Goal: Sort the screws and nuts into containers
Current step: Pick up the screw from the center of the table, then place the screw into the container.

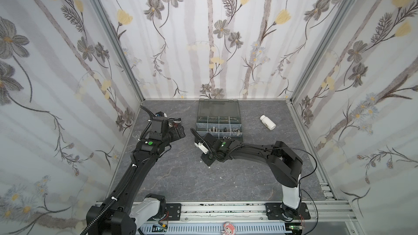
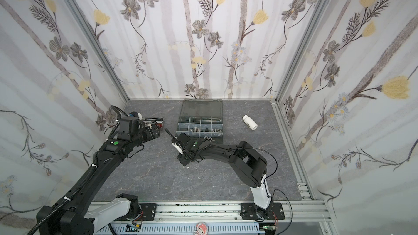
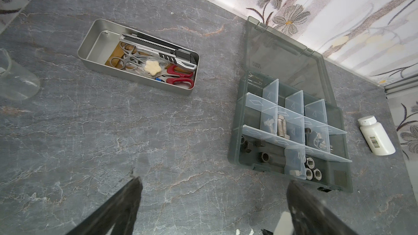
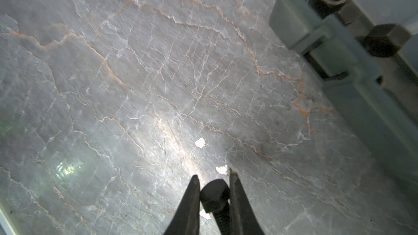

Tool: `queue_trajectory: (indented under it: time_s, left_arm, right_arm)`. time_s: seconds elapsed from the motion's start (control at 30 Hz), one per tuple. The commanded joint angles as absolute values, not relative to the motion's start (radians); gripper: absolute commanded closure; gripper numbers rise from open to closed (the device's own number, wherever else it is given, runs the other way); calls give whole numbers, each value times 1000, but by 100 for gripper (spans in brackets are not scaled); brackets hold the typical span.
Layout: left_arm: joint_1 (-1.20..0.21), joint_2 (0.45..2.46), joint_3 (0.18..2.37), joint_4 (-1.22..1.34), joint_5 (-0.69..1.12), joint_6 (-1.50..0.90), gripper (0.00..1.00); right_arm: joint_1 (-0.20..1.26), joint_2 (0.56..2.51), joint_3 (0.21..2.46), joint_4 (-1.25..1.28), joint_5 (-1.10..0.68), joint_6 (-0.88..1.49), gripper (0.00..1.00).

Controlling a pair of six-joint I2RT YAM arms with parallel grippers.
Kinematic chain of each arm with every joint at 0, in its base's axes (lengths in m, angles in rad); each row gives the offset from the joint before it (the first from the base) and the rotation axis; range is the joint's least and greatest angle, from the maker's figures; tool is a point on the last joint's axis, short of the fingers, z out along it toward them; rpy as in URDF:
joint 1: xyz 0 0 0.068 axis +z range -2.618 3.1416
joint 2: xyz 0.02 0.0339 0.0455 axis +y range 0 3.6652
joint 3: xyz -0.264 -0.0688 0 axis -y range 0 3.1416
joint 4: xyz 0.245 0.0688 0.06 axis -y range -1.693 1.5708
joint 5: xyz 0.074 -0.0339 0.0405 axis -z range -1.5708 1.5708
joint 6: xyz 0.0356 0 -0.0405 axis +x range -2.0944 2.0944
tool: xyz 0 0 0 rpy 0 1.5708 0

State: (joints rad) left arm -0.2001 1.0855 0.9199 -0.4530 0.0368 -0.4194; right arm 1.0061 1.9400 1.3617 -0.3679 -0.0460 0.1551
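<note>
Beside the organizer box (image 3: 285, 59), right gripper (image 4: 213, 174) clamps 1 black screw (image 4: 213, 194) — seemingly the last loose piece; left gripper (image 3: 213, 179) gapes.

Both arms are mostly matte black. The left arm (image 1: 135, 172) and right arm (image 1: 253, 152) each have a round green dot (image 1: 149, 142) by the wrist, ribbed black cable hose (image 1: 100, 211), white zip ties (image 1: 115, 199) (left arm only) and a chunky white base section (image 1: 290, 196). The right gripper (image 4: 213, 174) has thin, dark, tapered fingers (image 4: 190, 204).
</note>
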Motion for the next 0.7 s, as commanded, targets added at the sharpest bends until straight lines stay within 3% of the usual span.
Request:
queue_trajectory:
  time_s: [0.0, 0.3, 0.67]
  left_arm:
    - [-199, 1081, 933, -437, 60, -430, 0]
    - [-199, 1089, 908, -397, 113, -451, 0]
    - [-199, 1118, 897, -373, 140, -451, 0]
  right_arm:
    - [996, 1899, 1367, -385, -41, 158, 81]
    - [956, 1780, 1364, -417, -43, 161, 81]
    - [757, 1682, 1287, -404, -102, 153, 81]
